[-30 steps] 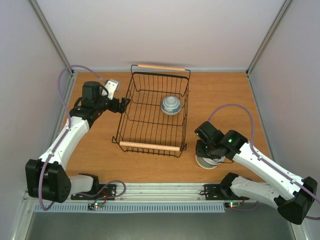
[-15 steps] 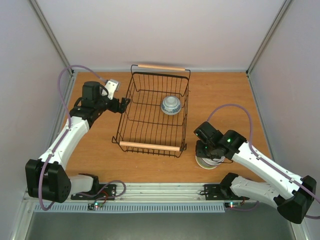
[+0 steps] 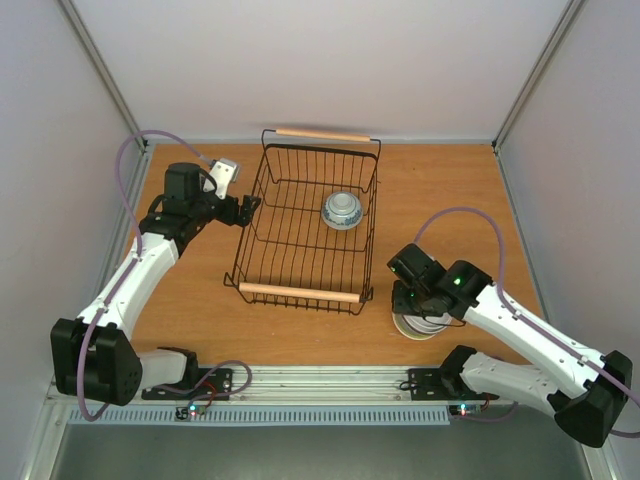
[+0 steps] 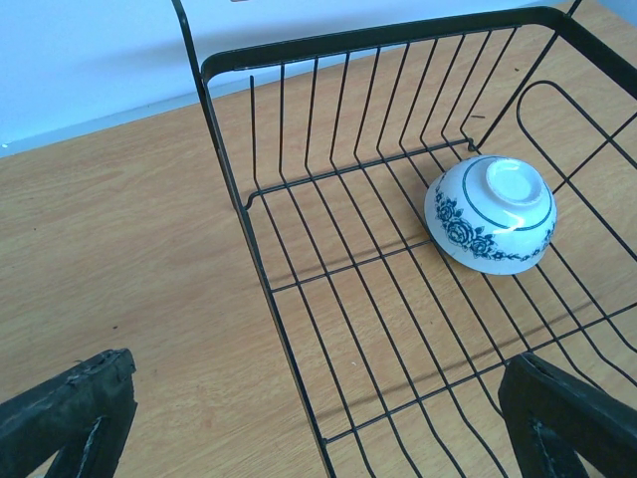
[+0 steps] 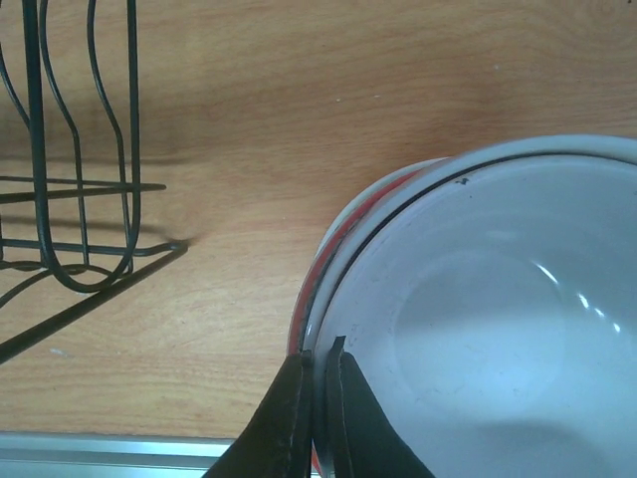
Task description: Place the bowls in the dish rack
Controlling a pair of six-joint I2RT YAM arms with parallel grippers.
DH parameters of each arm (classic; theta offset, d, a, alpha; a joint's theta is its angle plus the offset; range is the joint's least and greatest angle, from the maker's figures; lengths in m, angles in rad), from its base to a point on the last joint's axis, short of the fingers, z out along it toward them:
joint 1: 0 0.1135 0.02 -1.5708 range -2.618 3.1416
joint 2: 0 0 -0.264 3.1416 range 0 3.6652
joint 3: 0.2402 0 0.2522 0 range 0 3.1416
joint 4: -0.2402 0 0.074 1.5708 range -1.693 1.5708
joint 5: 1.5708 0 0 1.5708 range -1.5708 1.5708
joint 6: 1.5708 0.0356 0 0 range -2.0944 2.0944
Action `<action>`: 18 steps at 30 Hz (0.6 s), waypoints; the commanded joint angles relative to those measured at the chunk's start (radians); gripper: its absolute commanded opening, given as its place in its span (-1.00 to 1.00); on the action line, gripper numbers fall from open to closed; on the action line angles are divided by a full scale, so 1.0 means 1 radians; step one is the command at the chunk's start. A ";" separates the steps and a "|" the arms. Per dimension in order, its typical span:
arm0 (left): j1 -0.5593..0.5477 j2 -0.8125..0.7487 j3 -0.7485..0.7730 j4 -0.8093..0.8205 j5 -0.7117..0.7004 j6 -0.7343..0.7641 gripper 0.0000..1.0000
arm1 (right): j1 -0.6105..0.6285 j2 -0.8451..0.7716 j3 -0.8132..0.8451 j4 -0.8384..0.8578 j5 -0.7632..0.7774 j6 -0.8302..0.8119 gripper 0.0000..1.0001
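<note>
The black wire dish rack (image 3: 300, 292) with wooden handles stands mid-table. One white bowl with blue pattern (image 3: 342, 210) lies upside down inside it, also in the left wrist view (image 4: 493, 214). A stack of bowls (image 3: 425, 328) sits on the table by the rack's near right corner. My right gripper (image 3: 412, 298) is shut on the rim of the top pale bowl (image 5: 498, 319), one finger inside and one outside (image 5: 320, 358). An orange bowl's rim (image 5: 333, 239) shows just beneath. My left gripper (image 3: 245, 208) is open and empty over the rack's far left side (image 4: 318, 418).
The rack's near right corner wires (image 5: 80, 179) lie just left of the bowl stack. A metal rail (image 3: 330, 378) runs along the table's near edge, close in front of the stack. White walls enclose the wooden table (image 3: 450, 190) on three sides.
My right gripper has shifted very slightly on the bowl stack. The left arm, the rack and the patterned bowl have not moved.
</note>
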 commanded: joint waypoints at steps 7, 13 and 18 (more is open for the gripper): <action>-0.006 0.010 -0.003 0.020 -0.003 0.011 0.99 | 0.007 -0.081 0.066 -0.074 0.014 -0.026 -0.97; -0.007 0.010 -0.003 0.018 -0.003 0.012 0.99 | 0.007 -0.078 0.123 -0.091 0.046 -0.072 -0.97; -0.007 0.010 0.001 0.016 0.010 0.012 0.99 | 0.008 -0.040 0.225 -0.078 0.105 -0.158 -0.97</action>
